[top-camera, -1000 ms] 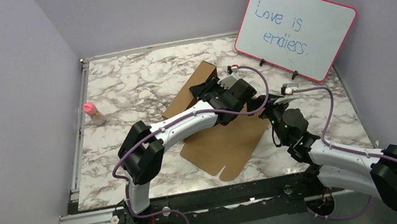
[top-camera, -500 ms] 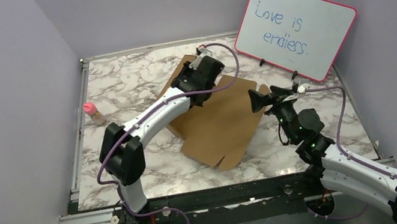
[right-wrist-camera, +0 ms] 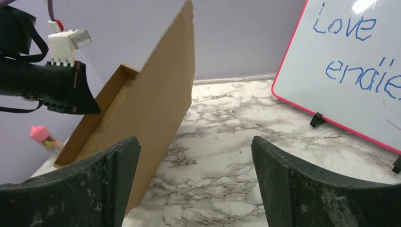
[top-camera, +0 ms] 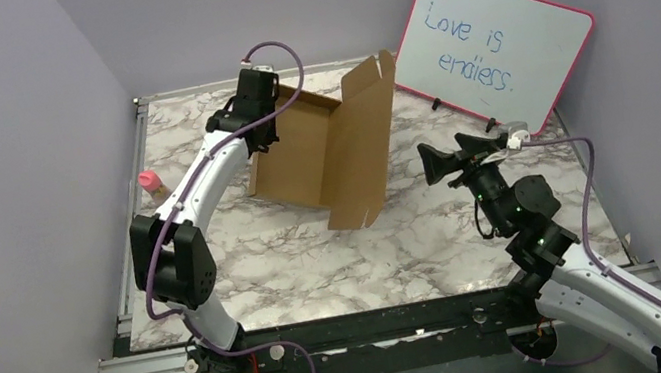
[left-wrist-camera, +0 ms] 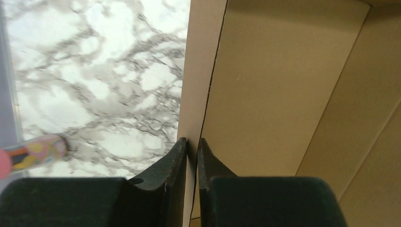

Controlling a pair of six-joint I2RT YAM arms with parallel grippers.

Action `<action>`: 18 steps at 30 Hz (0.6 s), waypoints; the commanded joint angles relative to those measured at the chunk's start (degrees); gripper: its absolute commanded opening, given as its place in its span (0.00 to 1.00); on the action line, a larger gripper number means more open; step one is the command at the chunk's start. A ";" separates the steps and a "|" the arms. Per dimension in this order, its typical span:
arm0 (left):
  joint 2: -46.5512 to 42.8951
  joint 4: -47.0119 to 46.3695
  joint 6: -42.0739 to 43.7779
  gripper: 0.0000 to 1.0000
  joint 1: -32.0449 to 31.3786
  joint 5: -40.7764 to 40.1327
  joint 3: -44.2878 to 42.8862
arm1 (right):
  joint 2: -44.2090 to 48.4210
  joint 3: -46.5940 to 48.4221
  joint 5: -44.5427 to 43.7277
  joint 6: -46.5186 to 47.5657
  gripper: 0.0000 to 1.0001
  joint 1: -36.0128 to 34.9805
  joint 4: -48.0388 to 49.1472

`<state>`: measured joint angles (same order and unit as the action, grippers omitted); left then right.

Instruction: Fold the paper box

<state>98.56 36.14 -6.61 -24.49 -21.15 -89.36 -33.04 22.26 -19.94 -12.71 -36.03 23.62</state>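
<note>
- The top view looks down from above the near edge toward the far wall, taking in the whole worktop (top-camera: 267,258).
- The left wrist view sits just behind the left tool (left-wrist-camera: 191,142), very near the paper box (left-wrist-camera: 265,85), looking down at the worktop's left side.
- The right wrist view looks low over the worktop, far and leftward past the right tool (right-wrist-camera: 194,146). It shares the paper box and whiteboard (right-wrist-camera: 350,71) with the top view.
</note>
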 commanded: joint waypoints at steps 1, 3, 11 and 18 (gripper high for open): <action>-0.86 -0.61 -6.07 0.13 3.96 16.07 2.97 | -1.38 4.67 3.42 0.56 0.93 0.13 -6.68; -0.74 -0.67 -7.76 0.13 5.07 18.14 4.78 | -2.33 5.89 5.11 0.02 0.93 0.09 -7.84; -2.57 -5.05 -13.80 0.13 7.32 26.42 15.30 | -6.45 10.36 9.99 0.21 0.93 0.09 -13.57; -6.20 -8.97 -17.84 0.24 7.31 28.86 22.77 | -10.19 14.82 10.60 1.17 0.92 0.16 -18.11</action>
<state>97.41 31.68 -20.56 -17.34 3.68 -69.28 -41.30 32.40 -11.53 -12.34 -36.03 10.04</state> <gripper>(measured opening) 0.210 0.925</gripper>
